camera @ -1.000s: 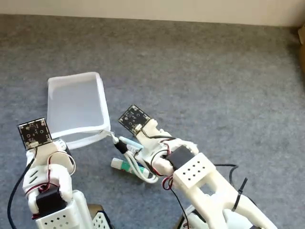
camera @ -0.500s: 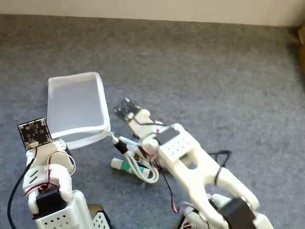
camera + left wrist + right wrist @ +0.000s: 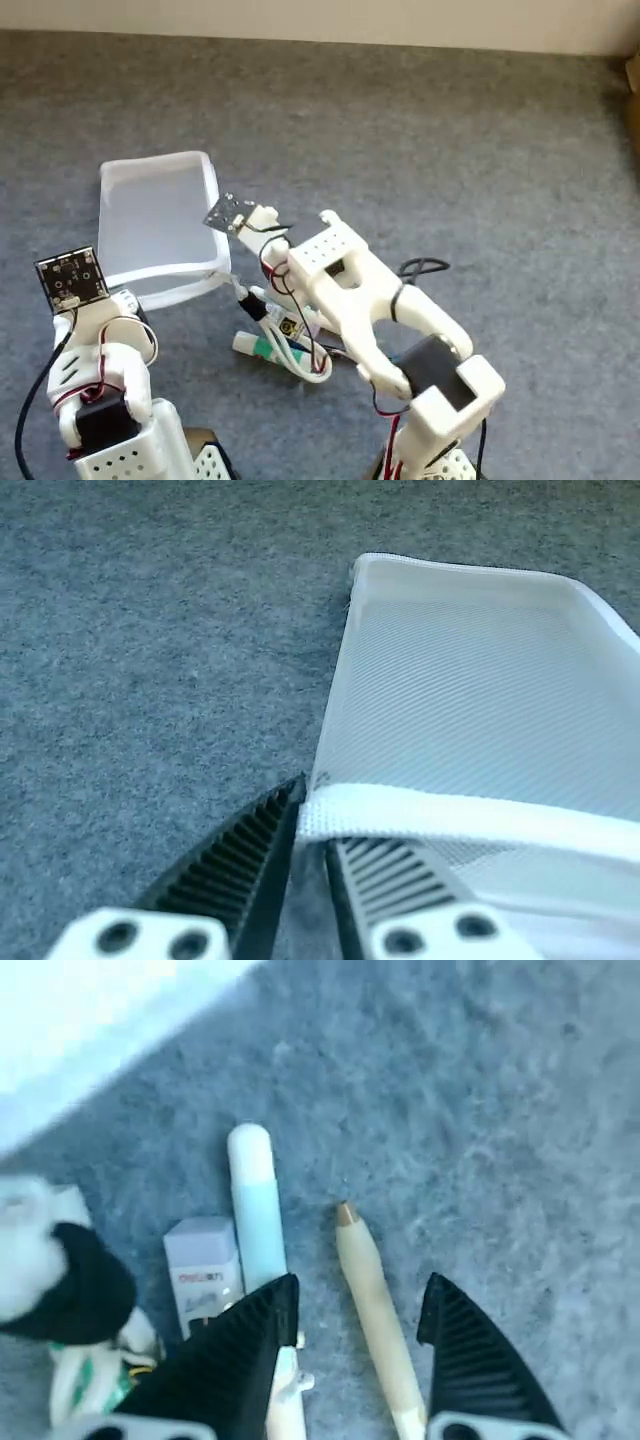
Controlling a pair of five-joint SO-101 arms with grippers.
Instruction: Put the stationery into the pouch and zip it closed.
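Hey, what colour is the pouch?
The pouch is translucent white mesh with a solid white edge band, clearest in the left wrist view.

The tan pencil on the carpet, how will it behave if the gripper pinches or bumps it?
The pencil looks thin and rigid, so it should lift without bending. Its round barrel may roll if bumped, though the fuzzy carpet probably damps that. It seems light.

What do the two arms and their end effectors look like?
The left arm and right arm are white plastic with dotted vent holes, black motor blocks and loose red and black cables. A black square circuit board sits at each wrist. The left end effector and right end effector have black, ridged, tapering fingers on white bases.
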